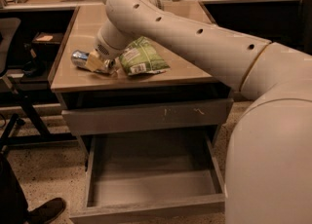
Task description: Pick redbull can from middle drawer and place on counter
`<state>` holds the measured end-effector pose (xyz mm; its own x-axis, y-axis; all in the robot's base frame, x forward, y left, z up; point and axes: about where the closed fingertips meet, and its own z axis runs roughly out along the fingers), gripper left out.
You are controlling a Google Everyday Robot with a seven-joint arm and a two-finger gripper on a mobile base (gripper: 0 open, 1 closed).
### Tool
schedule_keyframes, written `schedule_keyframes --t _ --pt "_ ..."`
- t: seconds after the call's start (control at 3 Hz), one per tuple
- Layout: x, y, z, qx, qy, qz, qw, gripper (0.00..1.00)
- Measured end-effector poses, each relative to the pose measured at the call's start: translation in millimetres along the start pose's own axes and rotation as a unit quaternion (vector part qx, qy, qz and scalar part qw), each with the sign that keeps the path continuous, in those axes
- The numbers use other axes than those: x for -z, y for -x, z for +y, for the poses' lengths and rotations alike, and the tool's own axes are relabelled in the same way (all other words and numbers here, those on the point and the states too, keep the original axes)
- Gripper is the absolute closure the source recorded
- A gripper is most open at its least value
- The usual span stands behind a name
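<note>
The redbull can, silver with a blue band, lies tilted on its side at the left part of the tan counter. My gripper reaches down over the counter, and its yellowish fingers are open around the can's right end. I cannot tell whether the can rests on the counter or hangs just above it. The middle drawer is pulled out below and nothing shows inside it.
A green snack bag lies on the counter right beside the gripper. A shut grey drawer front with light scratches is above the open drawer. A chair stands at the left, a shoe is on the floor.
</note>
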<state>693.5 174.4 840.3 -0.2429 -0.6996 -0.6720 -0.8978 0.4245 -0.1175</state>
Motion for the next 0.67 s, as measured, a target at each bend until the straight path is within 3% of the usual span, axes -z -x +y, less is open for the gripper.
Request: schedule_keyframes --t 0.33,0.67 --pt "0.0 0.0 0.0 0.000 0.000 0.000 1.0000 0.00" --pt "-0.1 0.0 0.1 0.000 0.000 0.000 1.0000 0.00"
